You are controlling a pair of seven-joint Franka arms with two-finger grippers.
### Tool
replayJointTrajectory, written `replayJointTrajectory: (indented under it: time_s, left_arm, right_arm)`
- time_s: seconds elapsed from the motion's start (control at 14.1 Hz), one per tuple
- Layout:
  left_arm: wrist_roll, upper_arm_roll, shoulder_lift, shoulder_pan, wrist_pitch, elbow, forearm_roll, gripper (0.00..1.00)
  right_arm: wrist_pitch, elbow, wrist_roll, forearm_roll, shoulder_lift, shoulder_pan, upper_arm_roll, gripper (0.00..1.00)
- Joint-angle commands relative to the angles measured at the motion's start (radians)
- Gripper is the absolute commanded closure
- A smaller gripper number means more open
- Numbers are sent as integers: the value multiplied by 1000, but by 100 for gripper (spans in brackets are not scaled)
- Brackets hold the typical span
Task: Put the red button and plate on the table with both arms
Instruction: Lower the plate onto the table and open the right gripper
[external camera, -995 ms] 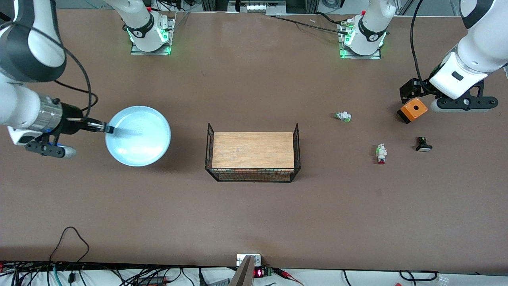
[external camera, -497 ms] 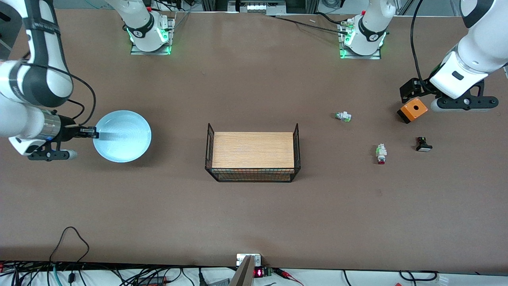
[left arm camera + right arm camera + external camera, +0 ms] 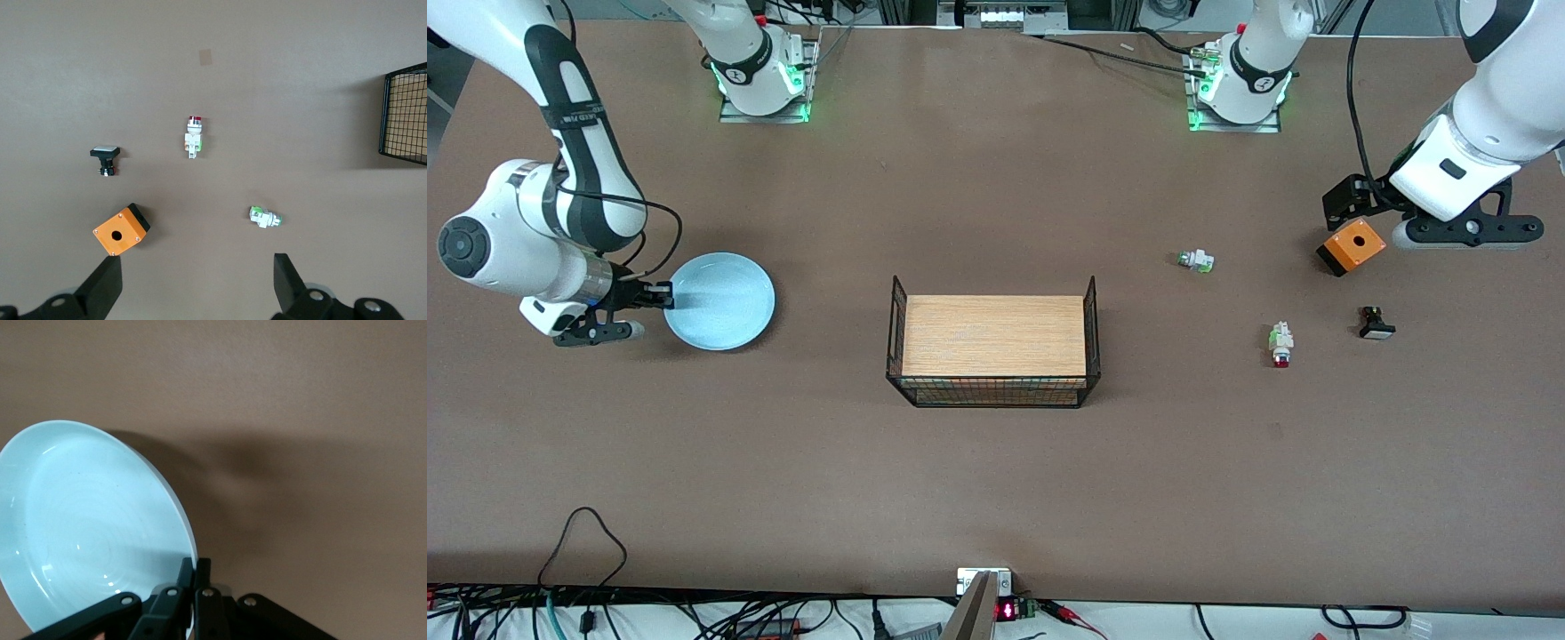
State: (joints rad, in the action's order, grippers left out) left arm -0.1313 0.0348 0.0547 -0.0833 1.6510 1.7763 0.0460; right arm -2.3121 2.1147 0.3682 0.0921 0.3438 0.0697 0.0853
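Note:
The light blue plate (image 3: 725,300) is at the right arm's end of the table, tilted and low over the brown table (image 3: 996,480). My right gripper (image 3: 663,295) is shut on its rim; the right wrist view shows the plate (image 3: 87,527) pinched in my right gripper (image 3: 195,572). The red button (image 3: 1281,345) lies on the table toward the left arm's end, also in the left wrist view (image 3: 193,135). My left gripper (image 3: 1347,203) hovers open and empty beside an orange box (image 3: 1352,245); the left wrist view shows my left gripper (image 3: 197,283) with fingers wide apart.
A wood-topped black wire basket (image 3: 993,348) stands mid-table. A green-tipped part (image 3: 1195,260) and a black white-capped part (image 3: 1376,324) lie near the red button. The left wrist view shows the orange box (image 3: 121,230), the green-tipped part (image 3: 265,217) and the black part (image 3: 105,159).
My right arm has lowered the plate toward the table and shifted it toward the right arm's end. The left arm has not moved.

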Motion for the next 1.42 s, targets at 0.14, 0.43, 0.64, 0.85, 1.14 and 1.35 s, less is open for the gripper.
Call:
replayJointTrajectory:
  time_s: [0.14,0.43,0.64,0.85,1.14,1.35]
  left_arm:
    - [19,-4,-6,-3,-33,-24,14,0]
    - [21,-4,-6,-3,-33,-24,14,0]
    - [21,-4,-6,-3,-33,-24,14,0]
    - [21,-4,-6,-1,-34,-24,14,0]
    - [21,-6,-7,-1,-33,-24,14,0]
    - [21,-6,-7,-1,-34,-23,12,0]
  right_arm:
    - [-49,4,29,8,26,24,-18,0]
    - [132,-62,-132,5,-58,-8,-24,0]
    - [191,-104,-268,5,-95,-80,-24,0]
    - [244,-134,-366,-2,-127,-135,-22,0]
    - [578,-399,-457,-12,-120,-163,-22,0]
    - [726,-534,-466,-11,-120,-157,-18,0]
